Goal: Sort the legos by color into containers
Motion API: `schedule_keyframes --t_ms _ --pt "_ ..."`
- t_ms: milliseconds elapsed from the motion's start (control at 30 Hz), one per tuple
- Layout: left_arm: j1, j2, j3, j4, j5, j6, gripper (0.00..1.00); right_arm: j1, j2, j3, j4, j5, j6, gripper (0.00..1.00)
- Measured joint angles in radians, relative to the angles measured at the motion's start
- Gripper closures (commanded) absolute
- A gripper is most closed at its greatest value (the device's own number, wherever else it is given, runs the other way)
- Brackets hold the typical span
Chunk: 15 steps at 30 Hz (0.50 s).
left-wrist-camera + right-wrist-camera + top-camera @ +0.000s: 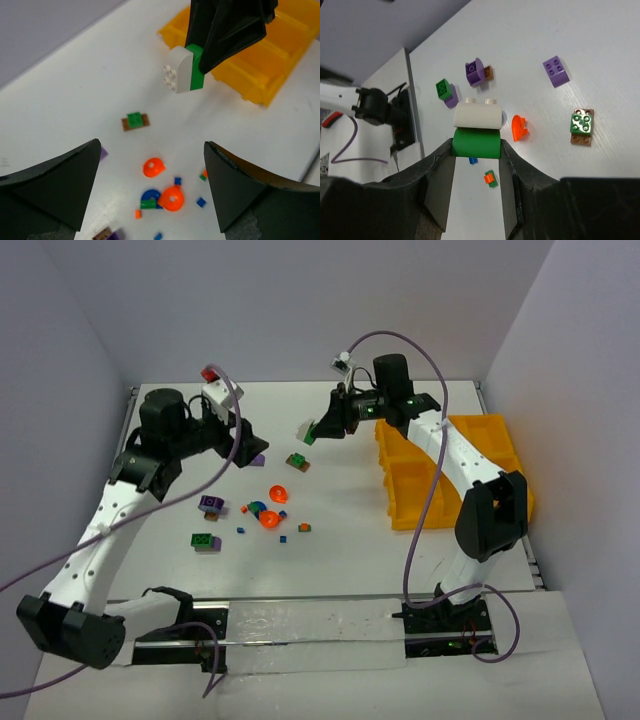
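My right gripper [476,146] is shut on a green and white lego [476,131], its pads on the green half. It holds the piece in the air left of the yellow tray of containers [410,502]. The left wrist view shows that same lego [182,70] hanging in front of the tray [260,75]. My left gripper [152,185] is open and holds nothing. It hovers above a cluster of legos: two orange dishes [153,167] [172,198], a blue arch with a green bit [149,199] and tiny blue bits. A green-on-brown brick [298,462] lies near the table's middle.
Purple bricks [211,504] [258,458] and a green-on-purple brick [206,541] lie on the left half of the table. Walls close in the back and both sides. The right arm [470,470] reaches over the tray.
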Motion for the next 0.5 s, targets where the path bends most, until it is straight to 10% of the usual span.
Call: schedule_keyframes --t_ms 500 --pt "0.164 0.306 0.091 0.031 0.787 -0.223 0.12 0.050 -0.051 0.001 -0.208 -0.104 -0.300 1.00"
